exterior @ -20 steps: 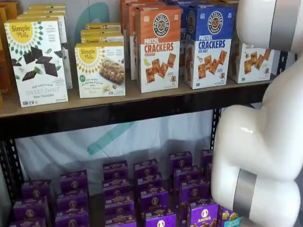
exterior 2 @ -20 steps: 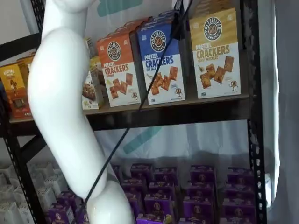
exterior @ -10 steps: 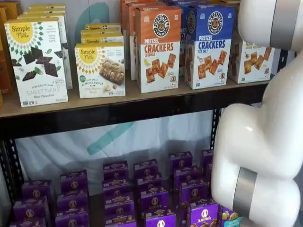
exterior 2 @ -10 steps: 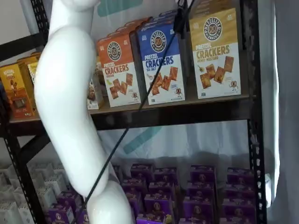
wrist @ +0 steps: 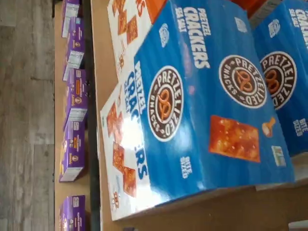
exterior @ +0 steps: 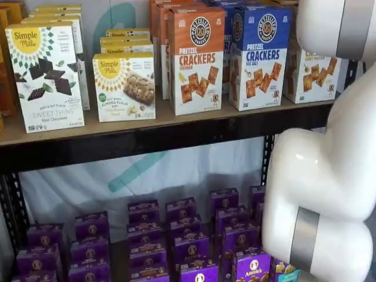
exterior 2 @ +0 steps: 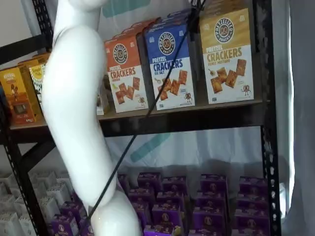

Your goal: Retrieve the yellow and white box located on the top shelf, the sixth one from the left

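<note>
Yellow-topped, white-bottomed pretzel-crackers carton (exterior 2: 227, 59) untouched at the right end of the light wooden top shelf (exterior 2: 187, 114). White arm (exterior 2: 74, 98) shifted right (closing in, likely). Gripper hard to make out, jaws spread wide, holding nothing.

On the top shelf (exterior: 147, 134), five kinds of goods are counted in a shelf view. One orange carton (exterior: 197, 59), one blue carton (exterior: 258, 56) and one yellow box (exterior: 311, 76) are seen at the front, each with more behind that cannot be counted. Sweet Thins boxes (exterior: 46, 76) are counted at least three deep, and bar boxes (exterior: 124, 87) likewise three. Below, well over a dozen purple boxes (exterior: 147, 241) are seen; an exact count cannot be made.
</note>
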